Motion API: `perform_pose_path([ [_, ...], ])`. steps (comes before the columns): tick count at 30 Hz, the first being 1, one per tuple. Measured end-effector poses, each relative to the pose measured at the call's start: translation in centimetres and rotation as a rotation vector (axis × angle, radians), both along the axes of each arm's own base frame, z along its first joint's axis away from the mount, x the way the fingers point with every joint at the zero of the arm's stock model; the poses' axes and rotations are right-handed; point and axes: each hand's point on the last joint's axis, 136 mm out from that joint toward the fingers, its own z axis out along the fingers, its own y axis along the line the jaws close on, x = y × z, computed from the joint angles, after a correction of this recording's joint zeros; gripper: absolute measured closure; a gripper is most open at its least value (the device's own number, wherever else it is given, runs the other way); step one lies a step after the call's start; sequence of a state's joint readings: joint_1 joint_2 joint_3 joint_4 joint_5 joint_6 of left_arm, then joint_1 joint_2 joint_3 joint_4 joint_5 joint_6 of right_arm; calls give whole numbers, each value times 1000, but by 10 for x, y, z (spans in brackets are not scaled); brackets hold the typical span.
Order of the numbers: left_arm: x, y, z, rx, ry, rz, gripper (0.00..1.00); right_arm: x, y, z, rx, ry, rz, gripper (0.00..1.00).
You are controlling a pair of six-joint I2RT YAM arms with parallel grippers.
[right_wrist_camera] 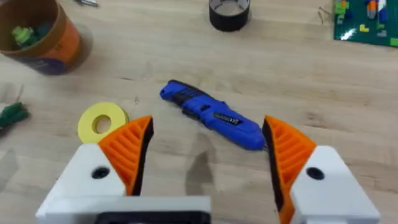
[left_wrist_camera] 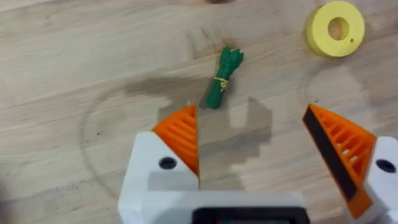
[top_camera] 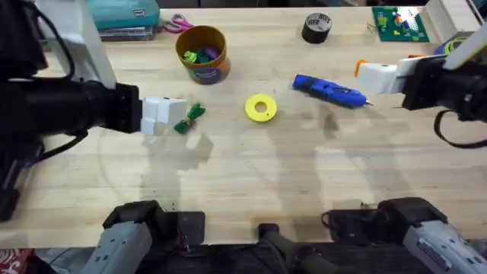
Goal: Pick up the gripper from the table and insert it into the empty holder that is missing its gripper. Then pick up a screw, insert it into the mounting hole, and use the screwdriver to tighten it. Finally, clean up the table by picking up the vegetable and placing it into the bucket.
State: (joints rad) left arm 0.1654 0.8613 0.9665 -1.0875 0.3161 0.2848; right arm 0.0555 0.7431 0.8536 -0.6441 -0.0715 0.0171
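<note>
The vegetable [left_wrist_camera: 224,77] lies on the table [top_camera: 251,175] just off the left gripper [top_camera: 176,116], at about nine o'clock of the yellow ring [top_camera: 260,107]. It looks light and soft, best pinched across its tied middle. The left gripper's jaws stand wide and empty, as do the right gripper's [right_wrist_camera: 208,152], near the screwdriver [top_camera: 329,90]. The bucket [top_camera: 202,53], at eleven o'clock, hides most of its contents.

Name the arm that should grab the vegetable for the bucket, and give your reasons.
Left. The left pincer is open and hangs right by the vegetable, which lies just ahead of its fingers on the table. The right pincer is over by the screwdriver, farther off. The bucket stands nearer the left arm too.
</note>
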Motion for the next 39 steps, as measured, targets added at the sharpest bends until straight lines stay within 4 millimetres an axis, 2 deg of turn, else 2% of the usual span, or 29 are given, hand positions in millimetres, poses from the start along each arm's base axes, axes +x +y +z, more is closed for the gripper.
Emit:
perform_pose_path([
  [6,4,6,-15,26,68,1,15,6,0,-14,-10,55,6,6],
  [11,3,6,-35,69,165,-51,15,7,0,-15,-11,57,6,5],
  [18,2,-15,-71,190,331,-207,16,7,0,-15,-12,57,7,5],
  [19,12,-19,-88,232,377,-240,15,7,0,-14,-14,56,8,5],
  [23,33,-16,-115,272,416,-239,15,8,0,-14,-14,52,8,5],
  [24,46,-12,-132,309,429,-256,15,8,0,-13,-14,51,9,5],
  [34,66,-10,-167,356,453,-332,8,8,0,-13,-14,50,9,5],
  [37,67,-11,-168,352,456,-339,78,8,0,-14,-14,52,9,5],
  [39,66,-11,-169,350,462,-342,203,9,0,-15,-15,57,9,5],
])
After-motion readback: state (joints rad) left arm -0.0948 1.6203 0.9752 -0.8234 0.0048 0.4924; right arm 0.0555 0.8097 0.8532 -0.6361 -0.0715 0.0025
